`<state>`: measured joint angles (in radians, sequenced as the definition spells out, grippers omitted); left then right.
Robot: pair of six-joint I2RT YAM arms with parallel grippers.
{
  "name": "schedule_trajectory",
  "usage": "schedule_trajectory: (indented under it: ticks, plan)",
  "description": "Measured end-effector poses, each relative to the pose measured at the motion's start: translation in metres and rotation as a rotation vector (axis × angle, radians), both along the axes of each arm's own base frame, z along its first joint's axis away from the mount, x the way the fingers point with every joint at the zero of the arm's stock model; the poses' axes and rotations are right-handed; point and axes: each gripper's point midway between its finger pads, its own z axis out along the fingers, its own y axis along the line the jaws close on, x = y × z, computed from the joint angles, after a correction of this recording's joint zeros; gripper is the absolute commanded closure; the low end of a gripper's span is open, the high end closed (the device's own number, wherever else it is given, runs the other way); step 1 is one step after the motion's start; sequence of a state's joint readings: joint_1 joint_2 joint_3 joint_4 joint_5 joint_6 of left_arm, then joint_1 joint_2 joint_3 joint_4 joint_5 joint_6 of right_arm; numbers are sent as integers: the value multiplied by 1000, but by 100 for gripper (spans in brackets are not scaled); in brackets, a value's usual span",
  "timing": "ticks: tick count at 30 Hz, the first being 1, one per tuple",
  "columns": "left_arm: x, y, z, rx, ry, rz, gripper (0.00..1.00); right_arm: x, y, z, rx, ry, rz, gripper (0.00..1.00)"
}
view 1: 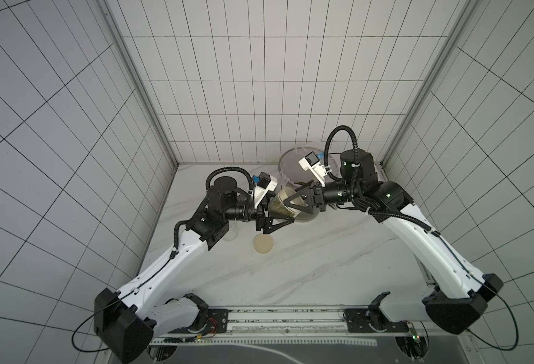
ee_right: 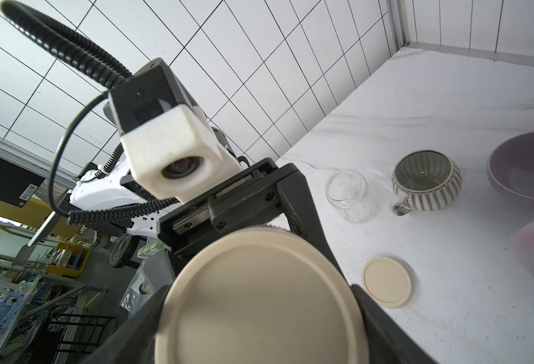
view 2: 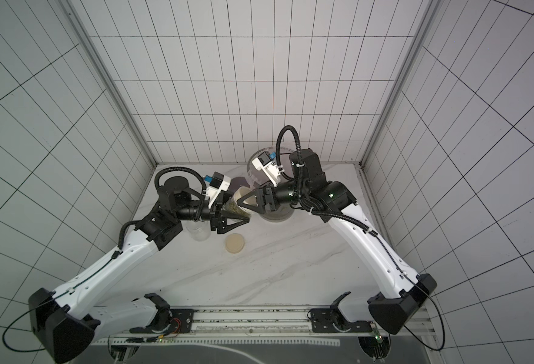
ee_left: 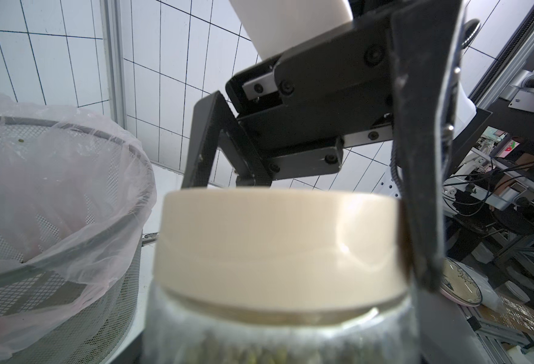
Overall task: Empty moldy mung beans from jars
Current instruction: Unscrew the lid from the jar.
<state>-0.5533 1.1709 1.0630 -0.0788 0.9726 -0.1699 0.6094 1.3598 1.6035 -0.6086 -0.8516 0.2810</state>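
1. White marble tabletop [view 1: 306,268], boxed in by gridded walls: we see both arms meeting near its far end.
2. Our left gripper [view 1: 286,206] is spread wide and clamped on the glass body of the filled jar [view 2: 237,208], which it holds tilted, clear of the surface.
3. Mung beans [view 1: 278,208] show through that glass.
4. Our right gripper [view 1: 292,201] is also spread wide, its jaws pressed to the sides of the fitted lid [ee_left: 278,242].
5. We find the mesh bin [ee_left: 114,299], pink-lined, just beside the jar.
6. Down on the marble sit a lidless empty jar [ee_right: 349,195], a ribbed mug [ee_right: 426,182], a purple bowl [ee_right: 511,176] and a loose lid [view 1: 263,244], lying flat.
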Motion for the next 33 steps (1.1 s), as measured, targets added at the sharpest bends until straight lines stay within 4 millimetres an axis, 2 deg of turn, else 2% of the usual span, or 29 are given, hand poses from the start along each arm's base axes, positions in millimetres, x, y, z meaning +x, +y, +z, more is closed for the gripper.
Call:
schedule_trajectory:
  ticks: [4,8,12,18,21,29,33]
  plan:
    - [0,0,1,-4,2,-2,70,0,0,1,4,6,-2,24]
    - [-1,1,2,-7,4,-8,70,0,2,3,10,17,0,9]
    - [-8,0,-1,18,4,-37,70,7,10,17,32,38,-1,1]
    - [-4,3,-2,69,-73,0,70,19,13,39,20,127,-79,1]
    - [2,6,-7,102,-110,41,70,22,10,43,-14,195,-126,0]
    - [21,15,-20,198,-236,157,70,19,-4,25,-124,470,-210,0]
    - [26,20,-21,229,-298,193,70,28,-16,14,-145,638,-260,0]
